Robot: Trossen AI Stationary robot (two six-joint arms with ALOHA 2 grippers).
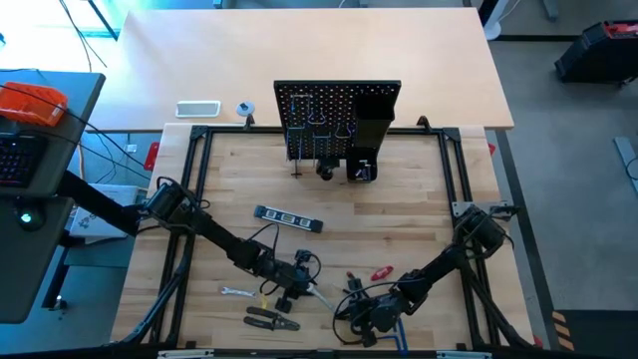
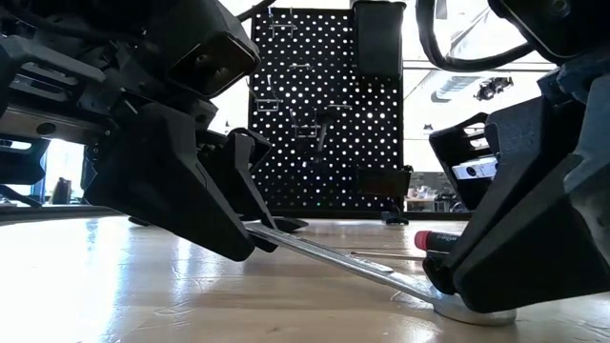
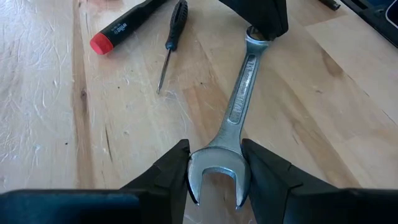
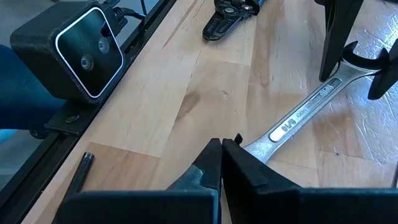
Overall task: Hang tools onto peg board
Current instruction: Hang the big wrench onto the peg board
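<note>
Silver wrench (image 3: 239, 106) slants up from the surface near its front edge, well apart from the peg board (image 1: 337, 118) at the back. Left claw (image 3: 216, 174) pinches its open-jaw head, fingers half-closed for a lift. Right claw (image 4: 222, 163), fully shut, presses the far end, likely steadying it. Red-handled screwdriver (image 3: 127, 25), small black screwdriver (image 3: 173, 34) just beside; pliers (image 1: 271, 319) and level (image 1: 289, 218) nearby, none blocking.

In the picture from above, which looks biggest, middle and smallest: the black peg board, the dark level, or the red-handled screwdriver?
From largest to smallest as they look from above:
1. peg board
2. dark level
3. red-handled screwdriver, though only its red handle shows clearly, so its full length is unsure.
</note>
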